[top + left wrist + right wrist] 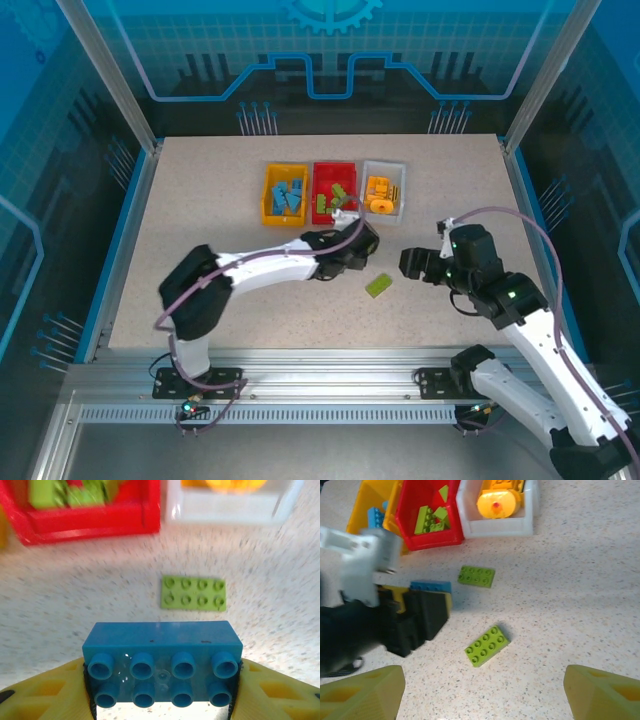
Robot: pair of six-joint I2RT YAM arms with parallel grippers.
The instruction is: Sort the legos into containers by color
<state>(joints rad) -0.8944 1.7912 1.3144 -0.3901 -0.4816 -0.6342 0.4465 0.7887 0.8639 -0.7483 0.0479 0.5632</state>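
Blue brick (162,662) between left jaws

A speckled beige bench (210,215) is lying inside blue edging (122,240). A blue backdrop (330,60) with a gear motif is standing behind it, 2 metal posts (105,70) are slanting up from its far corners, and a slotted rail (320,410) is running along its near side.

A: Work surface?
B: Speckled beige stone-look tabletop (200,200), blue edge trim (122,250).
A: Surround?
B: Silver aluminium extrusion rails (320,385) on the near side, slanted aluminium posts (108,75), blue circuit-pattern back panel (330,95) with a gear motif (330,12). Light is even.
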